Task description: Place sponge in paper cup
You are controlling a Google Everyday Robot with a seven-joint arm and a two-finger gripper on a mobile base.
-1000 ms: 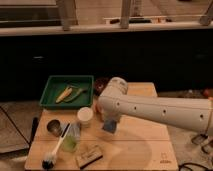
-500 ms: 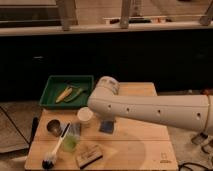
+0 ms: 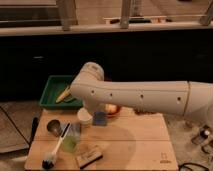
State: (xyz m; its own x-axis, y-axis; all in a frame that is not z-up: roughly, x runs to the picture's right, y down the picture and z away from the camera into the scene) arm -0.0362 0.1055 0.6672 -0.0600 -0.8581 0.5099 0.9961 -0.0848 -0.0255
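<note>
- A pale wooden tabletop (image 3: 135, 145) stands before a dark wall, with a ledge and metal posts above it.
- A green tray (image 3: 49, 100) fills the back-left corner.
- Front left are a dark metal cup (image 3: 54, 127) and a clear greenish tumbler (image 3: 71, 140). A white-handled brush (image 3: 55, 150) lies near them, and a wooden block brush (image 3: 89, 156) sits near the front edge.
- The paper cup (image 3: 85, 117) stands upright just in front of the tray's front-right corner.
- The sponge (image 3: 100, 119) is just beside the cup's right wall, not in it.
- The hand (image 3: 99, 114) is mostly hidden under the white arm's (image 3: 145, 97) rounded end. Its fingers are pressed together, pinching the sponge.
- An orange bowl (image 3: 114, 109) shows behind the sponge.
- Wood with a few small brown things on it runs from there to the right edge, and the arm spans the back edge.
</note>
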